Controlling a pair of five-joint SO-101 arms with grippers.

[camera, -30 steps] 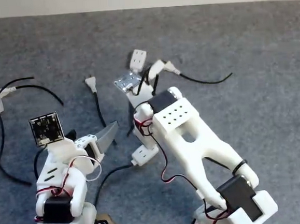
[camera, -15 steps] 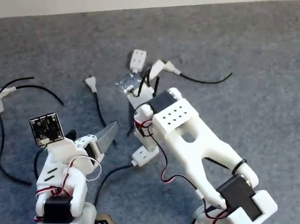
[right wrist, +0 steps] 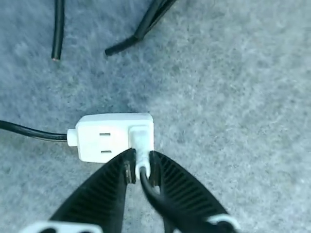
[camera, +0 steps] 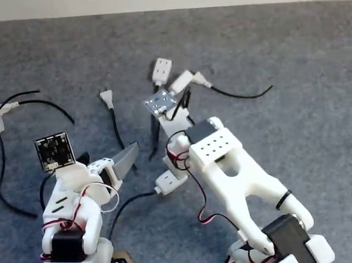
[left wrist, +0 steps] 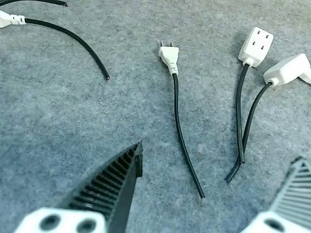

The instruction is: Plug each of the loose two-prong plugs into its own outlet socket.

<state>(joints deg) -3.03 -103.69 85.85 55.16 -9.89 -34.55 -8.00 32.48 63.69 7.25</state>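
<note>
So, my right hand [right wrist: 141,163] is pinching a white plug [right wrist: 140,138] that looks pushed home in the socket block [right wrist: 104,137] lying on the tabletop [right wrist: 233,73]. My left hand [left wrist: 218,154] hangs spread above another loose plug [left wrist: 168,52], with an empty socket [left wrist: 256,44] nearby, so at least that pairing is not yet done

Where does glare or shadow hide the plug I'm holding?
Right wrist view: nowhere; even light on the plug and socket block, just a soft shadow beside the block. High view: no glare; the right arm covers the plug. Left wrist view: flat light, faint shadows beside the cords.
</note>
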